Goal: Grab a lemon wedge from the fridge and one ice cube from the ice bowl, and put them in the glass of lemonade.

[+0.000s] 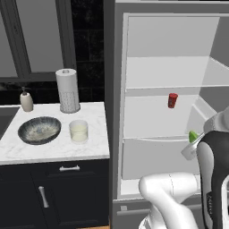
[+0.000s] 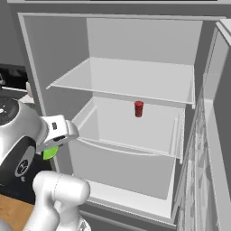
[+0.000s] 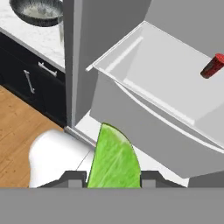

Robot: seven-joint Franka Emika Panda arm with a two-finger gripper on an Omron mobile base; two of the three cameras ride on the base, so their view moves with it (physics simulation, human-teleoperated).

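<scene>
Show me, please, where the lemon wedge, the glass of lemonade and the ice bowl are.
lemon wedge (image 3: 114,162): hand view, middle of its green flesh.
glass of lemonade (image 1: 78,132): left base view, its side.
ice bowl (image 1: 27,137): left base view, near rim.

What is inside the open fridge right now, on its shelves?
Inside the fridge, a small red can stands on the middle shelf; the upper shelf looks bare. The arm covers the lower left corner. The lemon wedge is in the pincer, outside.

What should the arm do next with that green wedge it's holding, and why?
Probably carry it left toward the glass on the counter. The gripper is closed on the lemon wedge, outside the open fridge, and the glass stands beside the bowl.
</scene>
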